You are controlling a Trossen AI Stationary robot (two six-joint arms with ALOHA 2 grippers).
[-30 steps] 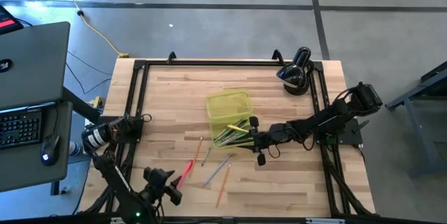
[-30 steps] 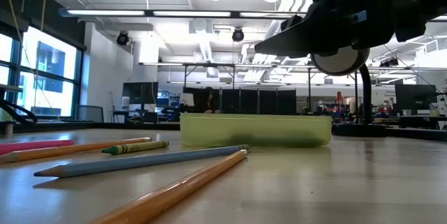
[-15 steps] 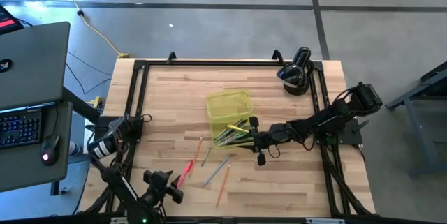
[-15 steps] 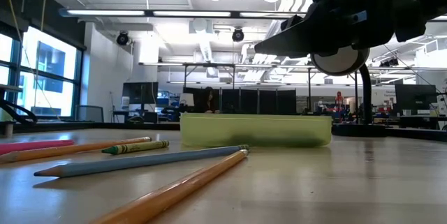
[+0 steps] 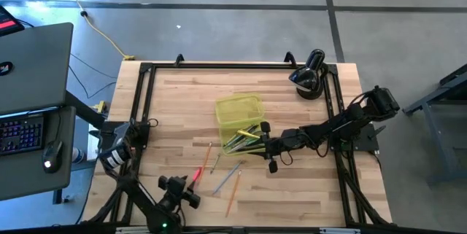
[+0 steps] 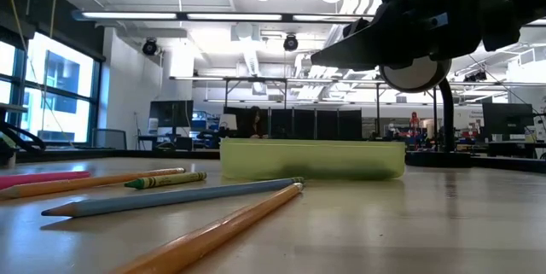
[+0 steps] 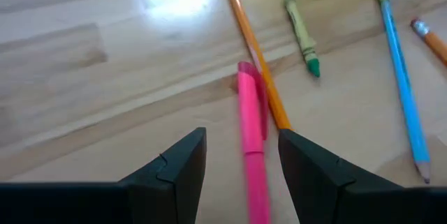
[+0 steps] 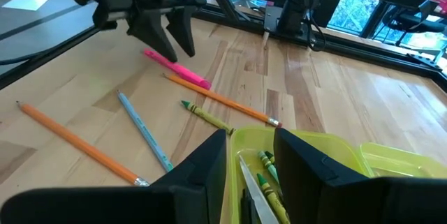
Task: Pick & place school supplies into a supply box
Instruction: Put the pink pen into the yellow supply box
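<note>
My left gripper [image 7: 241,165] is open near the table's near edge. Its fingers stand on either side of the pink pen [image 7: 250,140] without touching it; the right wrist view shows it just above that pen [image 8: 178,67]. The pen lies flat on the wood beside an orange pencil [image 7: 253,49], a green crayon [image 7: 302,37] and a blue pencil [image 7: 404,84]. My right gripper [image 8: 248,158] is open over the near end of the yellow-green supply box [image 5: 238,111], above green crayons [image 8: 269,165] and scissors lying inside it.
A second orange pencil [image 5: 233,194] lies nearest the near edge. A black rounded device [image 5: 308,77] sits at the far right corner. A black frame rail [image 5: 146,103] borders the wooden top. Bare wood lies left of the box.
My left gripper has come down toward the pink pen. The right arm and all the supplies have kept still.
</note>
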